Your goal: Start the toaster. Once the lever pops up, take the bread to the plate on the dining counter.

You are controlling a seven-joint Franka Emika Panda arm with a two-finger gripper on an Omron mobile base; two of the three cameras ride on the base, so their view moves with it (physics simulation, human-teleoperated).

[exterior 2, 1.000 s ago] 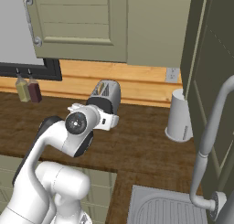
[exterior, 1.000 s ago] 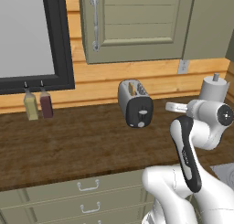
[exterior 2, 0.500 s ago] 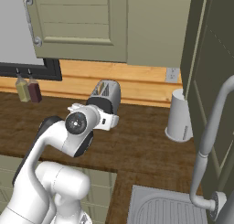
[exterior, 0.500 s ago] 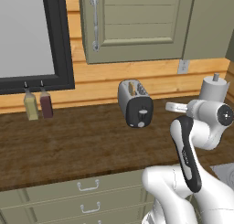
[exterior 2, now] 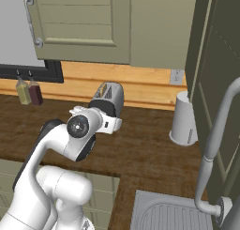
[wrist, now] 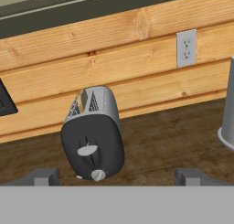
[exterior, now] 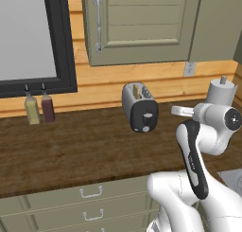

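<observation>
toaster: You find the toaster [exterior: 139, 106] just above the middle of the left base view, standing on the worktop [exterior: 71, 146] near the wood-plank wall, black end panel facing you. In the right base view the toaster [exterior 2: 108, 96] sits left of centre, partly behind the arm. In the hand view the toaster [wrist: 93, 130] leans in the lower left of the frame.

lever: The lever [wrist: 87, 150] shows in the hand view as a grey tab in the middle of the black panel, above the round knob [wrist: 98, 175].

bread: You can see a tan edge of the bread [exterior: 136, 91] in a slot on top of the toaster in the left base view; the bread [wrist: 82, 98] shows in the hand view at the toaster's upper left.

gripper: The gripper [wrist: 117, 175] has its fingers spread wide and holding nothing; in the hand view the two tips sit far apart at the bottom, the toaster between and beyond them, not touched. In the left base view the hand is at centre right, short of the toaster.

bottles: Two bottles [exterior: 38, 108] stand at the left of the left base view, under the dark window frame, well apart from the toaster.

canister: A grey canister [exterior 2: 183, 118] stands right of centre in the right base view, on the worktop by the wall.

outlet: The outlet [wrist: 186, 47] is at the upper right of the hand view.

sink: A sink's draining board, with a cabinet door's handle beside it, takes the lower right of the right base view.
</observation>
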